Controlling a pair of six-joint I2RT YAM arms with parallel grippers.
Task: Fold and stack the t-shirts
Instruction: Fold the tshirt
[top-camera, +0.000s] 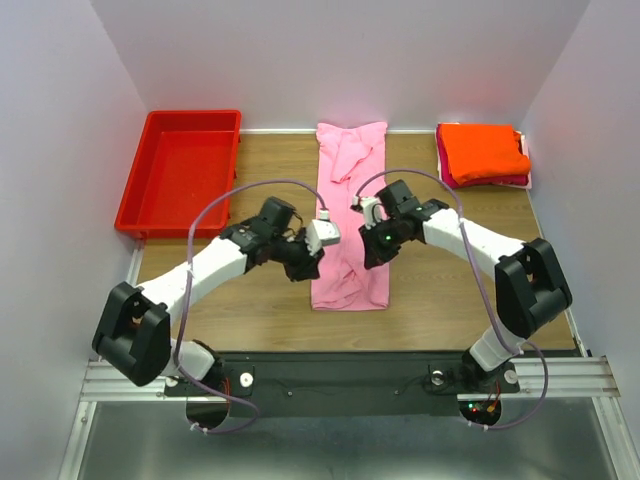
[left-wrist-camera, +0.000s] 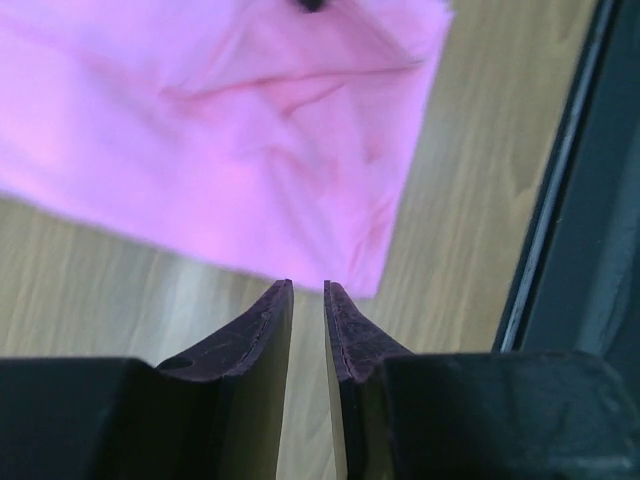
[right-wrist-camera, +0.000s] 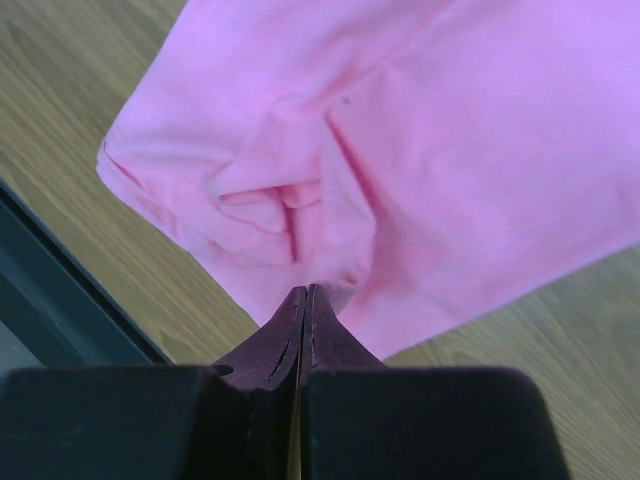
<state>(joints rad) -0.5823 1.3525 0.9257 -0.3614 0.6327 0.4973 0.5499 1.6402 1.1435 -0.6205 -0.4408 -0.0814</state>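
My left pincer (left-wrist-camera: 307, 292) stands narrowly parted, holding nothing; my right pincer (right-wrist-camera: 304, 296) is pressed closed at the cloth's edge. The soft light pink t-shirt (top-camera: 350, 215) lies lengthwise mid-desk; folded bright orange t-shirt (top-camera: 483, 151) sits far-right corner.

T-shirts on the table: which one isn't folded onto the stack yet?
The light pink cloth t-shirt, lying as a long strip at the table's centre between both arms. The bright orange t-shirt is already folded, sitting on a darker pink-red one at the far right corner.
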